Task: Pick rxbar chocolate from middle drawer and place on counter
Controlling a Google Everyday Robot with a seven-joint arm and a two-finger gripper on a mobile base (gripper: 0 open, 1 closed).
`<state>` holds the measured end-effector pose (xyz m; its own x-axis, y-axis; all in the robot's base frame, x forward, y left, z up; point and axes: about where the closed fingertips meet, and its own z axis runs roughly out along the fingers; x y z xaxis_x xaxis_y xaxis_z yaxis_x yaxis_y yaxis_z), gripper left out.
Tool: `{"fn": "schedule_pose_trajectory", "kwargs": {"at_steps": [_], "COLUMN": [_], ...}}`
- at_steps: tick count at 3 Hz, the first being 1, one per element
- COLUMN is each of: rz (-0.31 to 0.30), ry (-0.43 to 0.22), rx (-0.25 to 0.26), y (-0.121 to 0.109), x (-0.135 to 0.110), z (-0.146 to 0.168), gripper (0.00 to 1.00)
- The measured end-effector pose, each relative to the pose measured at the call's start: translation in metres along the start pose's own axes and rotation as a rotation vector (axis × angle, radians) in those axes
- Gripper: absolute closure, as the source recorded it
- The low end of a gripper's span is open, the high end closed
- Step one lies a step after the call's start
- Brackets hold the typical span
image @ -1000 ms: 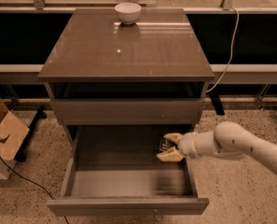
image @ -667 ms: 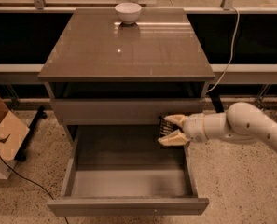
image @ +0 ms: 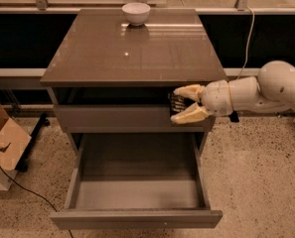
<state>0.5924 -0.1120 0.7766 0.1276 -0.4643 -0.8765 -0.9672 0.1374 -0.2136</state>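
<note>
My gripper point(image: 181, 104) reaches in from the right on a white arm and is shut on the rxbar chocolate point(image: 176, 103), a small dark bar held between the two pale fingers. It hangs in front of the cabinet's right side, just below the counter's front edge and above the open middle drawer point(image: 137, 185). The drawer is pulled out and its pale grey floor shows bare. The counter point(image: 132, 48) is the glossy grey-brown top slab above the gripper.
A white bowl point(image: 136, 13) stands at the back of the counter. A shallower grey drawer front point(image: 112, 118) sits closed above the open one. A cardboard box point(image: 3, 143) and a black cable point(image: 18, 187) lie on the floor at left.
The gripper has risen with the bar from inside the drawer's right side up to just under the counter's front edge.
</note>
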Motion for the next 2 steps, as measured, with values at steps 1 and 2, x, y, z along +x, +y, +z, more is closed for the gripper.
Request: {"fn": "schedule_pose_trajectory", "kwargs": {"at_steps": [1, 2], "rz": [-0.131, -0.175], "ry": [0.026, 0.020], "rx": [-0.001, 0.017], "y": [-0.033, -0.048], "x": [-0.070, -0.093], "z": [-0.025, -0.035], "gripper": [1.00, 1.00]}}
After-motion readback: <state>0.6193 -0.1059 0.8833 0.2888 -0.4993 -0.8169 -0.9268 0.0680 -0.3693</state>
